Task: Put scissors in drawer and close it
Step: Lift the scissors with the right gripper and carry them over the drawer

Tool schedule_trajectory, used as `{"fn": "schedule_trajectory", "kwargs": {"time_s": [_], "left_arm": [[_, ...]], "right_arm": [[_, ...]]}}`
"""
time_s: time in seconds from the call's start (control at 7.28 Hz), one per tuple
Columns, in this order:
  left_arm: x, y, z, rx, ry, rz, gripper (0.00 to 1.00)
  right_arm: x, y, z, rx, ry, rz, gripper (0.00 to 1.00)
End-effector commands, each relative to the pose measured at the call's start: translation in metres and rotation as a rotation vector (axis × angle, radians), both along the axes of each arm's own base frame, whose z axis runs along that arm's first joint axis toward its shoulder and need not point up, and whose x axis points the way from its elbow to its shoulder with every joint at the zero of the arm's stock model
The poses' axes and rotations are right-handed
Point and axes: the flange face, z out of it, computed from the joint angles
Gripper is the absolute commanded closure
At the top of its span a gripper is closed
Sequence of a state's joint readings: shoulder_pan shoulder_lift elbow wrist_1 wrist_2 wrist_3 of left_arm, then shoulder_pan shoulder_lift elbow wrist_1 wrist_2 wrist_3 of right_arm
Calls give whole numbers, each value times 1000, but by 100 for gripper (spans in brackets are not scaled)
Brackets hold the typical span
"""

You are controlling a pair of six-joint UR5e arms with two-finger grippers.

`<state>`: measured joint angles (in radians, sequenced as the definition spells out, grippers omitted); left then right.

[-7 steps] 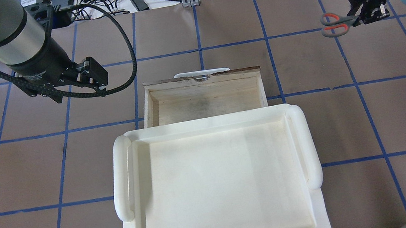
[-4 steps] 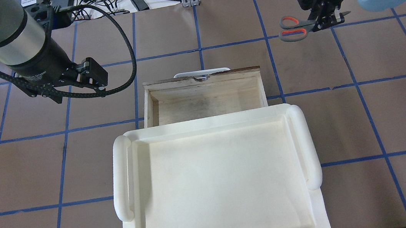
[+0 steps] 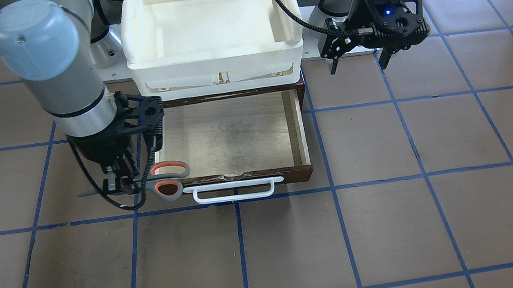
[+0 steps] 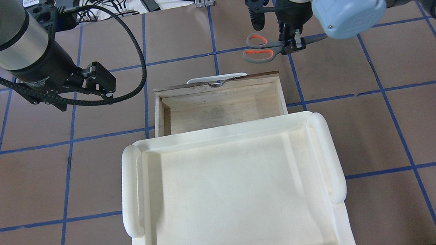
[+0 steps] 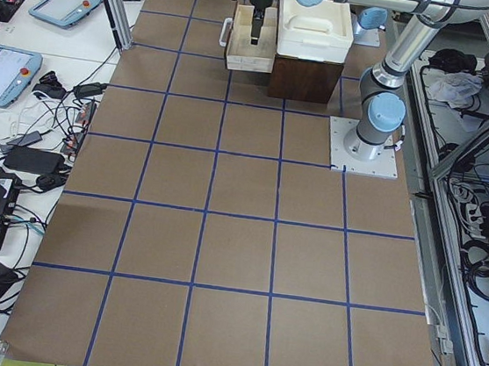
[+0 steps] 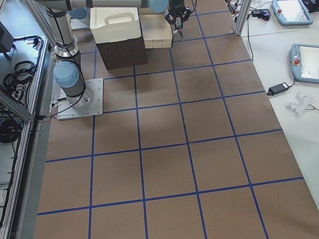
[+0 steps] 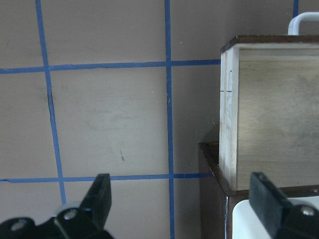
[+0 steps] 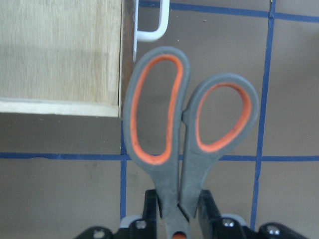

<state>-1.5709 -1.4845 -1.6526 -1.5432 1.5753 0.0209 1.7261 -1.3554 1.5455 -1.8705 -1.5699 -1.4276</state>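
Your right gripper point(image 4: 290, 42) pinches the scissors point(image 4: 260, 46) near the pivot, handles just beyond the open drawer's point(image 4: 217, 84) far right corner (left gripper point(image 7: 182, 194) spread wide, empty). Underneath: brown mat point(image 4: 368, 129), blue tape grid point(image 4: 177, 59); cables point(image 4: 112, 4) beyond its far edge.

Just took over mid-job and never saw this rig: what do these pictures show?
Two robot arms work at a brown table marked with blue tape lines. Two cameras look down on it, one from behind the robot, one facing it; two look along it from its ends; one sits on each wrist. On the table stands a dark brown cabinet with a white plastic tray on top and its shallow wooden drawer with a white bar handle pulled open, nothing in it. The right tool grips a small pair of grey scissors with orange-lined handles near the pivot, in the air by the drawer's front corner, not inside. The left tool hangs open and empty off the drawer's other side.
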Motion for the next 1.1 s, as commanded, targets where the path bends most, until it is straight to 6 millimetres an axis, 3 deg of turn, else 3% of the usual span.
{"fn": "schedule_trajectory", "kwargs": {"time_s": [0.0,0.14,0.55,0.96], "left_arm": [[0,1,0,1,0,0,0],[0,1,0,1,0,0,0],[-1,1,1,0,0,-2,0],[0,1,0,3,0,-2,0]], "right_arm": [[56,26,-6,16,-12,-37,100],[77,38,-8,21,-15,-42,100],[140,62,-41,65,-4,-36,100],[162,67,-78,130,27,-34,100]]}}
